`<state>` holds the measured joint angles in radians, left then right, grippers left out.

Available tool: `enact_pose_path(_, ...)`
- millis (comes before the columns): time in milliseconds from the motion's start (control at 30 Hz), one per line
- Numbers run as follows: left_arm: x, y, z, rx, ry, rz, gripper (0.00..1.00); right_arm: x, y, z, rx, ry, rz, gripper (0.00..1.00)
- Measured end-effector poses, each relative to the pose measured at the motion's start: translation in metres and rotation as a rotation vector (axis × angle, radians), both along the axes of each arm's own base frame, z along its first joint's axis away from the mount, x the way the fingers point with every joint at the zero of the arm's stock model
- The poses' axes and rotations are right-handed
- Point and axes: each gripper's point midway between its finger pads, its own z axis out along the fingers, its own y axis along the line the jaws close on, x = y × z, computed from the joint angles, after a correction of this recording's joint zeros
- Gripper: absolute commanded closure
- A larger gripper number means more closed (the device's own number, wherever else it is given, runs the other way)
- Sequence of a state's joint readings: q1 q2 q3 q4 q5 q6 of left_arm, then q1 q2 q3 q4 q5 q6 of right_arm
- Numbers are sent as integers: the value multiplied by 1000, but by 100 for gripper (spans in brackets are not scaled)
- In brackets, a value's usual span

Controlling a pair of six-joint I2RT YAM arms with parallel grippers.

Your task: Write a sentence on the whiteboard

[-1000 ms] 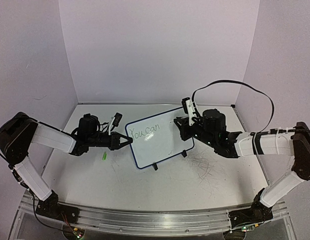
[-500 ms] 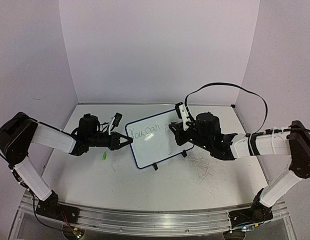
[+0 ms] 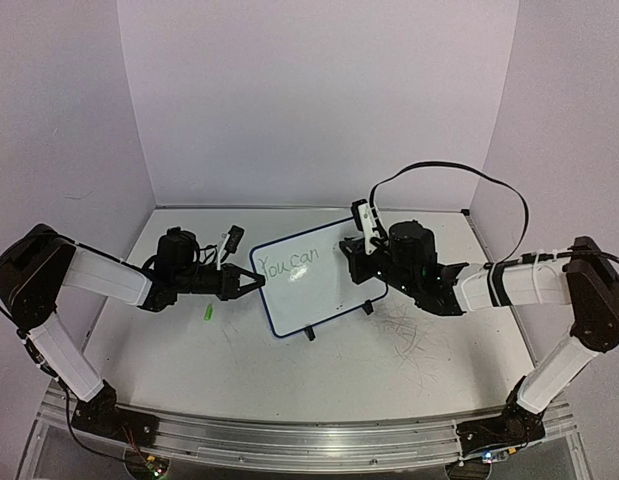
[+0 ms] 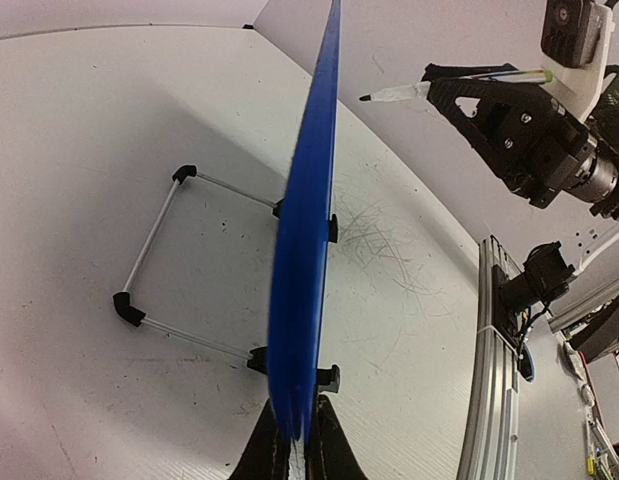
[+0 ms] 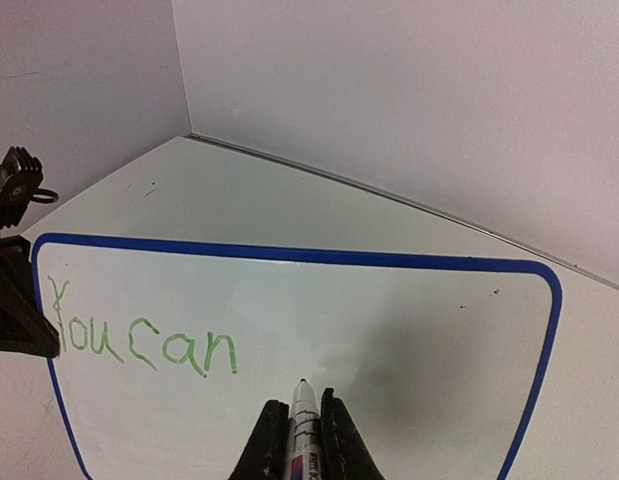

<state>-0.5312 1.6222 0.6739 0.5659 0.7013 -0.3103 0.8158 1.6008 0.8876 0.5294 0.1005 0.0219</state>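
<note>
**Examiner:** What is found changed in the overhead view?

**Inspector:** Against the frame of a second ago, the right gripper (image 3: 351,250) is found carried leftward, over the right edge of the whiteboard (image 3: 319,278). The board, the left gripper (image 3: 257,284) and the lettering are found unmoved. The board is stood tilted near mid-table, its left edge clamped by the left gripper. A small green object (image 3: 207,313), possibly a cap, is noted on the tabletop (image 3: 389,360), left of the board.

**Examiner:** And the left wrist view?

**Inspector:** The board is seen edge-on, its blue rim pinched between closed fingers. A wire stand (image 4: 149,240) with black feet is seen behind it. The marker (image 4: 459,86) is seen gripped by the right gripper. Its tip is aimed at the board face and appears just clear of it, but contact cannot be confirmed.

**Examiner:** The right wrist view?

**Inspector:** The jaws are closed on the marker barrel. The sentence (image 5: 139,340) is read as "You can", in thin green strokes on one line at the upper left. The tip is placed below and right of "can", over blank surface.

**Examiner:** Progress?

**Inspector:** Two words are recorded. The phrase is judged unfinished, and the lower and right parts of the board are left blank. The surface is noted as glossy and otherwise unmarked but for a few small dark specks, with rounded corners.
</note>
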Motion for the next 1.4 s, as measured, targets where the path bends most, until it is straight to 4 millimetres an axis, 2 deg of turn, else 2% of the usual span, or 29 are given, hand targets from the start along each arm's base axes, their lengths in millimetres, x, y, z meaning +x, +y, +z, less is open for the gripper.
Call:
enact_pose_path(233,0,0,0,0,0,0,100,6,6,1,-8,-20,2,100)
enact_pose_path(733,0,0,0,0,0,0,100,11,4,-5,-22,-23,-23,100)
enact_pose_path(1400,0,0,0,1,0,1,100,16,8,-1,-10,-36,-30,100)
